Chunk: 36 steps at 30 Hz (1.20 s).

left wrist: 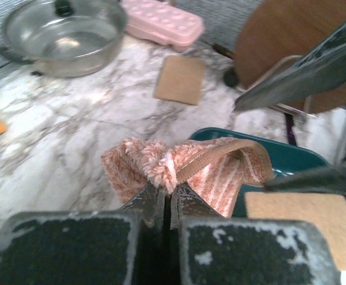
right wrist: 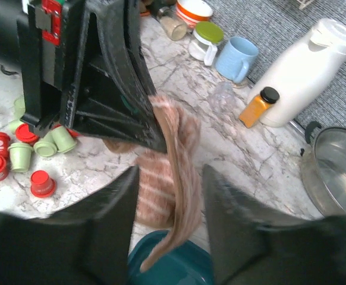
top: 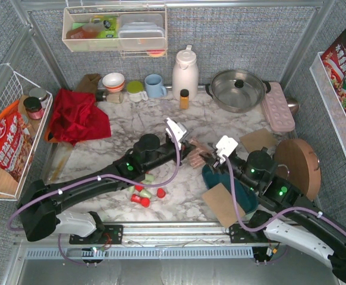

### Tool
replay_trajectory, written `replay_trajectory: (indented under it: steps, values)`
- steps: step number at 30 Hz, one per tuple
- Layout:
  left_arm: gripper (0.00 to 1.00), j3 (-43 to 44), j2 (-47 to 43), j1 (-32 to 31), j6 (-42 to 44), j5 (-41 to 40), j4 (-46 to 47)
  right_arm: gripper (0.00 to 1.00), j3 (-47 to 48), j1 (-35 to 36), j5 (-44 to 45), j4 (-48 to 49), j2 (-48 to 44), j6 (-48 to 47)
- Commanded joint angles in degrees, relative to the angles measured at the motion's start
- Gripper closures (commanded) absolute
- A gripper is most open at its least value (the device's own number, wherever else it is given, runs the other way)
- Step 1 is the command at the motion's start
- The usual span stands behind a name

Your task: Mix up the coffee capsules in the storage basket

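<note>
A fluffy pink striped cloth [left wrist: 214,172] hangs over the edge of the dark teal storage basket [left wrist: 292,157], and my left gripper [left wrist: 168,193] is shut on a fold of it. My right gripper [right wrist: 170,178] stands open around the hanging cloth [right wrist: 173,148], its fingers apart from it, with the storage basket [right wrist: 173,267] below. Several red and pale green coffee capsules [right wrist: 24,154] lie loose on the marble, outside the basket. From above, the capsules [top: 143,195] sit beside the left arm, and both grippers meet over the marble beside the basket [top: 210,176].
A cardboard piece [top: 223,205] leans on the basket's near side, with another [top: 257,140] beyond it. A round wooden board [top: 301,166] is to the right. A steel pot [top: 238,89], pink tray [top: 278,107], white jug [top: 185,72], orange bottle [top: 185,98], mugs and a red cloth [top: 75,116] line the back.
</note>
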Motion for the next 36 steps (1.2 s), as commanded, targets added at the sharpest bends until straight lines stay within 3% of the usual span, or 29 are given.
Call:
replay_trajectory:
  steps: [1, 4, 9, 12, 18, 24, 29, 36]
  values:
    - [1.0, -0.52, -1.5, 0.09, -0.91, -14.87, 0.62, 0.42, -0.58, 0.11, 6.38, 3.08, -0.47, 1.31]
    - [1.0, -1.55, -3.42, 0.17, -1.96, -24.68, 0.74, 0.33, -0.61, 0.09, 12.2, 3.36, -0.3, 1.82]
    - [1.0, -1.95, -8.14, 0.94, -1.95, -48.95, -2.16, 0.27, -0.33, 0.07, 18.06, 3.37, -0.26, 2.6]
    - [1.0, -2.29, -11.0, 6.53, -2.73, -55.93, -4.81, 0.27, -0.25, 0.06, 18.8, 3.3, 0.08, 2.71]
    - [1.0, -1.72, -12.63, 28.53, -5.64, -54.48, -8.42, 0.25, 0.92, 0.13, 19.11, 1.87, 1.71, 3.31]
    - [1.0, 2.23, -3.47, 46.71, -13.9, -45.0, -10.38, 0.23, 2.04, 0.06, 22.64, -0.19, 4.81, 8.18]
    - [1.0, 7.88, 8.62, 53.34, -17.27, -37.09, -11.77, 0.21, 2.47, -0.19, 25.25, -4.55, 6.02, 14.82]
    - [1.0, 16.32, 22.18, 55.79, -16.4, -30.35, -13.51, 0.18, 2.45, -0.63, 26.97, -12.44, 5.64, 22.24]
